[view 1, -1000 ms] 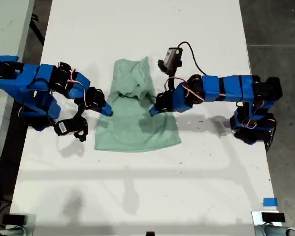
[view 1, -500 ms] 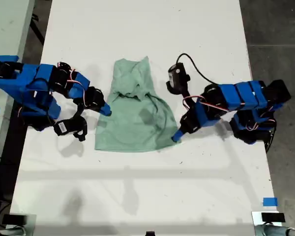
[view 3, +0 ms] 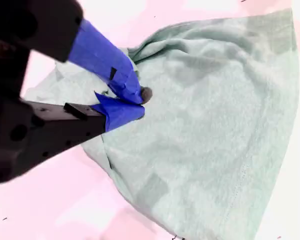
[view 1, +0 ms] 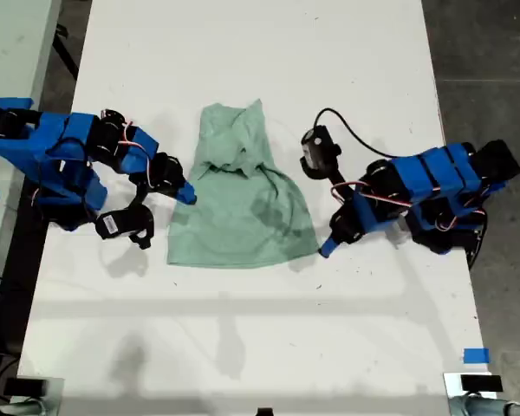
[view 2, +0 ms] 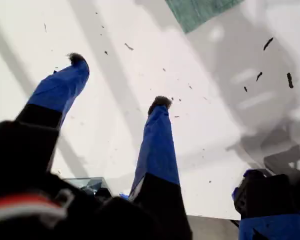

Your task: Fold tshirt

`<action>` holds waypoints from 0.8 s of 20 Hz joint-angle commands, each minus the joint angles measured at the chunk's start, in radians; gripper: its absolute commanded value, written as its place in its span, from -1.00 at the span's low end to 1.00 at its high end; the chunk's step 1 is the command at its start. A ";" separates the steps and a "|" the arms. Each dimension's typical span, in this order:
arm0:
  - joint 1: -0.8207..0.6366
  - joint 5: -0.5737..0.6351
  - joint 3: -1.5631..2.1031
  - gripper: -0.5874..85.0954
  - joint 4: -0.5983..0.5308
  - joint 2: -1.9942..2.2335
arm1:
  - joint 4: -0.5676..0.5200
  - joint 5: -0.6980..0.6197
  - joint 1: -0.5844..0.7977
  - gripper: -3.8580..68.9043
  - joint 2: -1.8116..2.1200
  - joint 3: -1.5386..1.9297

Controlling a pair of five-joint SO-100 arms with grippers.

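White and bare but for a few dark specks, the desk (view 1: pixel 243 329) carries a pale mint-green tshirt (view 1: pixel 243 208) at its middle, flanked by two blue arms over a grey floor. The tshirt lies partly folded (bunched and doubled near the far end, fanning out wider toward the near hem). My second gripper (view 3: pixel 127 102), at the exterior view's left, has its blue tips pressed together on the tshirt's edge where the cloth gathers; whether a fold of fabric is truly caught between them or merely pinned under them cannot be told. My first gripper (view 2: pixel 117 82), at the exterior view's right, is spread apart and empty, its tips over bare desk just beside the tshirt's near corner, a scrap of green cloth showing beyond them in its own view. The cloth looks light, limp and easily wrinkled: it will likely sag and drag rather than hold a shape, and a lifted layer may pull the layer beneath along with it. A hem or a corner seems the surest place to take hold, since the stitched edge gives the tips something thicker to bite; a pinch in mid-panel would probably gather several layers at once. The near corner beside my first gripper looks the readiest such hold.
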 commanded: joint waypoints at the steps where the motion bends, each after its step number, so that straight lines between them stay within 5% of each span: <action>1: 0.002 -0.011 -0.031 -0.98 -0.028 0.014 | -0.172 0.023 0.037 -0.15 0.057 0.104; 4: 0.005 -0.011 -0.034 -0.98 -0.029 0.008 | -0.442 0.060 0.054 -0.17 0.034 0.313; 8: 0.009 -0.012 -0.034 -0.98 -0.028 0.003 | -0.672 0.114 0.054 -0.19 0.005 0.497; 16: 0.005 -0.009 -0.034 -0.98 -0.031 -0.009 | -0.850 0.109 0.109 -0.08 -0.014 0.661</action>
